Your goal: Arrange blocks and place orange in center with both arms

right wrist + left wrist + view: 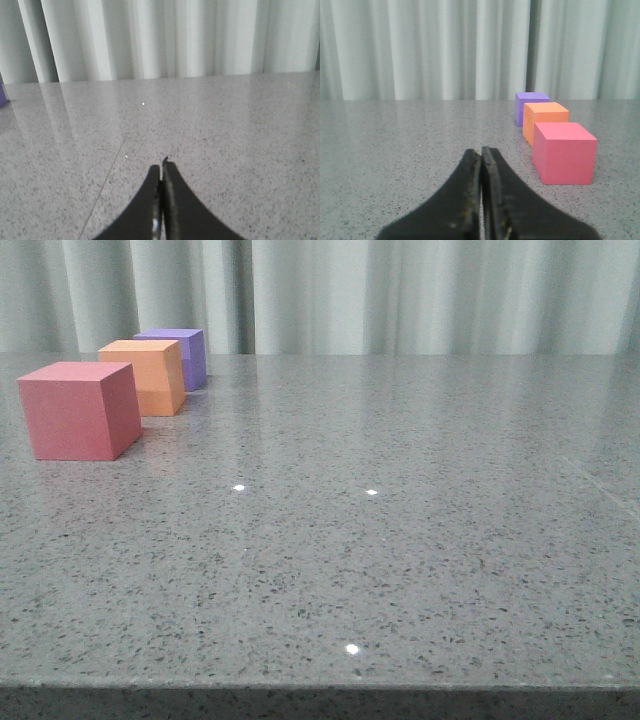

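Orange cube [546, 120]: sits on the grey table [400, 540], ahead of the left gripper [481, 152] and off to its right side, middle of a three-cube row.
Row order: red-pink cube [564, 152] nearest the left gripper, then orange, then purple cube [528, 106] farthest, close to the curtain [400, 290].
Spacing: the cubes overlap in both views; I cannot tell whether they touch.
Why this layout: orange between the other two matches the centre spot the task asks for, so the arrangement looks finished or nearly so.
Left gripper: fingers pressed together, only a thin seam between them, nothing held; it points past the row's side, not at any cube.
Right gripper [162, 172]: fingers likewise closed together and empty; bare table ahead, with just a sliver of the purple cube at the frame's edge, well apart from it.
Why the hands sit so: both closed and clear of the cubes suggests a rest pose, leaving the row undisturbed.
Front view: neither arm appears; the row lies on the robot's left side.
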Motion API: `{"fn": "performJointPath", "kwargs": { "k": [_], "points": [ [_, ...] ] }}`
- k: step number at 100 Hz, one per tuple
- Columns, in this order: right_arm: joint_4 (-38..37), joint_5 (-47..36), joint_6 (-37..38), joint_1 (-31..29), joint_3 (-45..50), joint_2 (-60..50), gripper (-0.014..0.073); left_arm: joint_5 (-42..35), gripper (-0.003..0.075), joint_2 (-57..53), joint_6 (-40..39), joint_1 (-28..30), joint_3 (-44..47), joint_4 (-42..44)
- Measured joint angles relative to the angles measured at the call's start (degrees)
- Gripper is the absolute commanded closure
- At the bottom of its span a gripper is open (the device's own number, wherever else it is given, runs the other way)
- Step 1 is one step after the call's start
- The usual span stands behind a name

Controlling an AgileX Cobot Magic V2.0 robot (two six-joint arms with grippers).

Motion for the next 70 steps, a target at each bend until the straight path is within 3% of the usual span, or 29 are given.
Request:
{"fn": "performJointPath", "kwargs": {
  "k": [70],
  "points": [
    [0.00, -4.14, -0.12, 0.00, 2.59, 0.00, 0.0662, 0.00, 0.0741, 0.00, 0.00, 0.00, 0.00, 0.00]
  ]
}}
